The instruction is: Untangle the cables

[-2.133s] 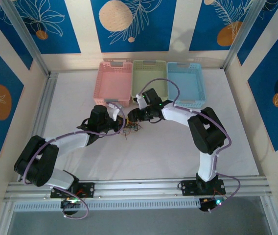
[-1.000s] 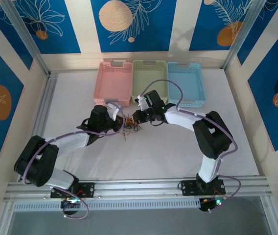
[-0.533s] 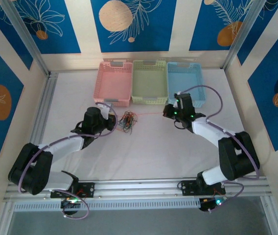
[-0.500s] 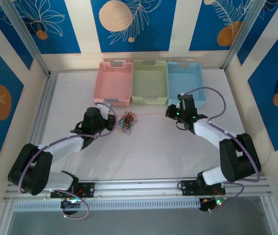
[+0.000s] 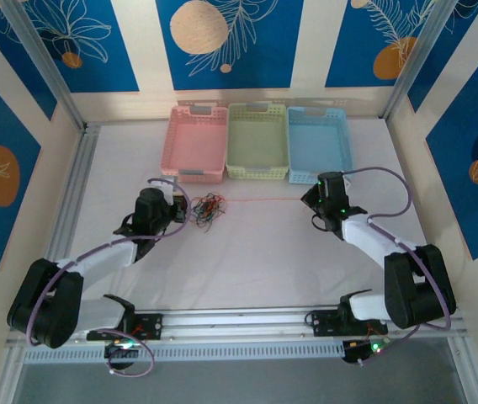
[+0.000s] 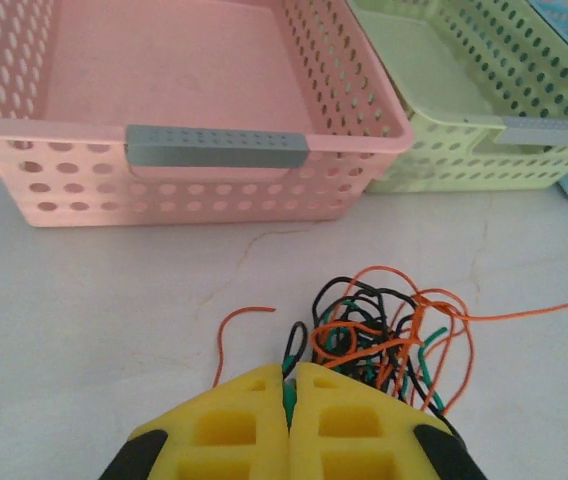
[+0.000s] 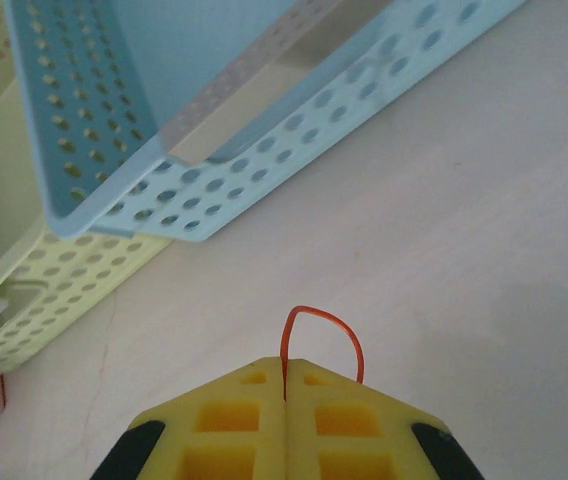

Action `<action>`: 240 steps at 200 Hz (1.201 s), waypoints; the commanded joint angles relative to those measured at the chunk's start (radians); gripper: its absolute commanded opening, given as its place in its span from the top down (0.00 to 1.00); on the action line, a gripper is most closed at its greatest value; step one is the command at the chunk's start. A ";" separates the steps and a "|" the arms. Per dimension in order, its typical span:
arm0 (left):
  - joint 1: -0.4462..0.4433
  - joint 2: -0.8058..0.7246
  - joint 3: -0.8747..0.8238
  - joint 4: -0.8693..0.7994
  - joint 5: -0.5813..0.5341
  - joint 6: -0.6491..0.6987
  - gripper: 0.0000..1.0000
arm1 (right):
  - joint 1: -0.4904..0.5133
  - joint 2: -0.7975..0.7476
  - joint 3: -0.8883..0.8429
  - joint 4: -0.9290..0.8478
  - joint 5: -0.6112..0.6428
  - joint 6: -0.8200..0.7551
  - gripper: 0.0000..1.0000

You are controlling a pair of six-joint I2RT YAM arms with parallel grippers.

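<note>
Both pairs of jaws are closed hard, yellow pads face to face. The left gripper pinches a green strand at the near edge of the clump. The right gripper pinches an orange-red strand, a small loop of which arches up just ahead of its pads.

Location: the clump lies on the white table, in front of the pink basket and just beside the left gripper. The orange-red strand leaves it as one thin line across the table to the right gripper, which stands well apart, in front of the blue basket.

Handling, as judged: the wires look almost weightless but springy, with enough stiffness to hold a shape. Being so thin and smooth, they would likely slide through the pads unless caught squarely. A sharp pull may tighten the crossings, drag the whole clump along, or kink a wire. The sound places to take hold are a free end or an outer loop, with the clump anchored on the opposite side.

Appearance: hair-fine wires in orange, black and dark green, looped over one another in a loose mesh. One orange tail curls free at the left.
</note>
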 commanded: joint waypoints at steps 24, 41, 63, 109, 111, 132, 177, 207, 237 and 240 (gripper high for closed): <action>0.021 -0.006 -0.013 0.023 -0.016 -0.015 1.00 | -0.024 -0.081 -0.006 -0.017 0.004 0.021 0.96; 0.021 0.010 -0.009 0.036 0.020 -0.010 1.00 | -0.010 -0.052 0.045 -0.045 -0.037 -0.023 0.64; 0.021 0.029 0.006 0.028 0.048 -0.004 1.00 | 0.026 -0.046 0.054 -0.044 -0.014 -0.051 0.52; 0.021 0.028 0.004 0.042 0.074 -0.001 1.00 | 0.124 0.059 0.144 0.078 -0.275 -0.227 0.52; 0.021 0.028 0.003 0.042 0.075 0.000 1.00 | 0.131 0.073 0.155 0.078 -0.295 -0.235 0.52; 0.021 0.025 0.002 0.044 0.081 0.000 1.00 | 0.224 0.229 0.304 0.022 -0.455 -0.312 0.53; 0.021 0.027 0.002 0.045 0.092 0.001 1.00 | 0.418 0.560 0.692 -0.253 -0.492 -0.528 0.56; 0.021 0.024 0.000 0.049 0.098 0.003 1.00 | 0.443 0.693 0.827 -0.341 -0.482 -0.572 0.54; 0.021 0.024 0.001 0.049 0.100 0.002 1.00 | 0.451 0.795 0.923 -0.418 -0.486 -0.624 0.51; 0.021 0.024 0.001 0.049 0.100 0.001 1.00 | 0.451 0.803 0.927 -0.426 -0.481 -0.628 0.51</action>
